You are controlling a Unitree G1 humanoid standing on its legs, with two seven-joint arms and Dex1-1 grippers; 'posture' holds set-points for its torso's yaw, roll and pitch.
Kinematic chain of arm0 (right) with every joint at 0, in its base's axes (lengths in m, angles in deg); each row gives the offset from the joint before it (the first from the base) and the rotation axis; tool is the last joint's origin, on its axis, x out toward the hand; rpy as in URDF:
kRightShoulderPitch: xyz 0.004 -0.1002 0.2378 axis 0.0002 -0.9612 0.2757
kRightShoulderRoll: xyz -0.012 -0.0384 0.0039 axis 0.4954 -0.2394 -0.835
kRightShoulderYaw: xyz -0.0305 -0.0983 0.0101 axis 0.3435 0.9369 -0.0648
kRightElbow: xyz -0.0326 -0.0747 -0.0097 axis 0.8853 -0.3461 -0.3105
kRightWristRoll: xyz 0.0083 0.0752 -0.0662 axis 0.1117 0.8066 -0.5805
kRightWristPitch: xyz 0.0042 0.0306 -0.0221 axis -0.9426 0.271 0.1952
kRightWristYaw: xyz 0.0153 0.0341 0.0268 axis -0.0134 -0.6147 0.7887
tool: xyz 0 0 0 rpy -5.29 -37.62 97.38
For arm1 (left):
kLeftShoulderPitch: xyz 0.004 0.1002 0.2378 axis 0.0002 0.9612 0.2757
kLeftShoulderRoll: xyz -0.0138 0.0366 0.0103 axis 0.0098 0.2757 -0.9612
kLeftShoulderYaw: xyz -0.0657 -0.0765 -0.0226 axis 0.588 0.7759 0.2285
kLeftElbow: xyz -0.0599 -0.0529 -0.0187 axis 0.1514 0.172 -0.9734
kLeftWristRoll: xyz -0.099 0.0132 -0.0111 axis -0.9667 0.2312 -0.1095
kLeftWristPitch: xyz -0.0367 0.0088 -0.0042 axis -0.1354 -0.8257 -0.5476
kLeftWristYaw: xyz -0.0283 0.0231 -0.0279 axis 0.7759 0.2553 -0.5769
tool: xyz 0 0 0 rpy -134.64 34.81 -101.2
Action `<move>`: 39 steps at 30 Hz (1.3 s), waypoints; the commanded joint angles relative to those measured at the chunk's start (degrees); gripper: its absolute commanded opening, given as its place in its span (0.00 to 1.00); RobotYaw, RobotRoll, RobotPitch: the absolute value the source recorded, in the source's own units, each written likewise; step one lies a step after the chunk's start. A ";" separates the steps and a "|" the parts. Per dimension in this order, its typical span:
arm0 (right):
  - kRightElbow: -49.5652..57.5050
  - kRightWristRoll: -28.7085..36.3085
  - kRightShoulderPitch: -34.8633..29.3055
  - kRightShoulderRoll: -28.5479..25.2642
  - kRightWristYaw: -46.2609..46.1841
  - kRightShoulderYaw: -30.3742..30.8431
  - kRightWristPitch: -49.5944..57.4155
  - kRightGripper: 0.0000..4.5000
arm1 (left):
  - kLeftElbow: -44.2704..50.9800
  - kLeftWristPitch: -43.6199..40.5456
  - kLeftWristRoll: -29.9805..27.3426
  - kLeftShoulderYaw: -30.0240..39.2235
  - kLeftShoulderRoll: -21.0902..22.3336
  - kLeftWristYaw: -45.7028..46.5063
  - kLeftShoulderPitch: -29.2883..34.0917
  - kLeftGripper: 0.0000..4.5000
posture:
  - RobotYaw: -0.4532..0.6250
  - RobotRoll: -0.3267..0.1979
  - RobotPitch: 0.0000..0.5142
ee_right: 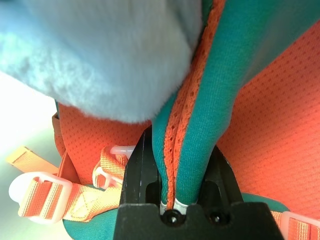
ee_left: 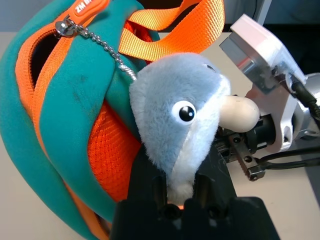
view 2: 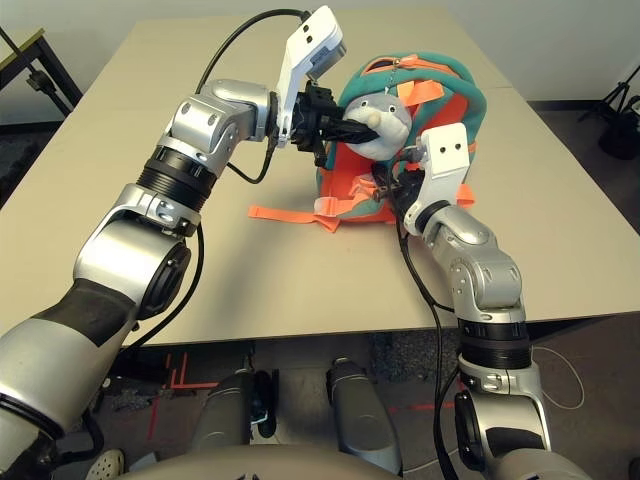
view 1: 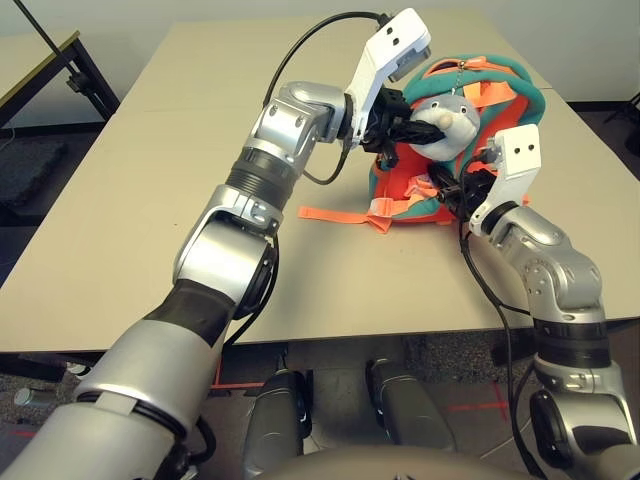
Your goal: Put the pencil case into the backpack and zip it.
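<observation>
backpack interior hidden, strap cropped

1. The backpack is soft matt teal cloth with orange open-weave mesh panels.
2. Its straps are coarse ribbed orange webbing.
3. The plush toy at its front is short, fuzzy grey-white pile.
4. A fine metal chain glints at the zipper.
5. The table is smooth, matt beige.

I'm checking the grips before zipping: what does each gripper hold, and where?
The left gripper is shut on the plush toy at its lower end. The right gripper clamps the backpack by its teal padded strip.
</observation>
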 commanded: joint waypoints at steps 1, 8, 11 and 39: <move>-1.08 -0.69 -0.33 0.57 0.13 1.39 0.12 0.12 | 1.47 -3.00 -2.56 2.99 0.96 -0.67 -0.67 0.06 | 0.20 0.62 0.18; -1.99 -1.05 0.15 1.06 0.43 1.55 -0.45 0.12 | 2.03 -8.70 -4.84 7.64 10.00 -1.98 -1.91 0.06 | 0.22 0.62 0.19; -2.22 -1.17 0.16 1.34 0.50 1.62 -0.69 0.12 | 0.86 -9.97 -4.83 8.75 14.08 -1.96 -0.50 0.06 | 0.22 0.62 0.19; -3.66 -1.74 2.19 1.35 1.06 2.68 -1.19 0.12 | -21.26 -2.81 7.68 -4.21 9.79 -5.78 14.08 0.06 | 0.21 0.62 0.20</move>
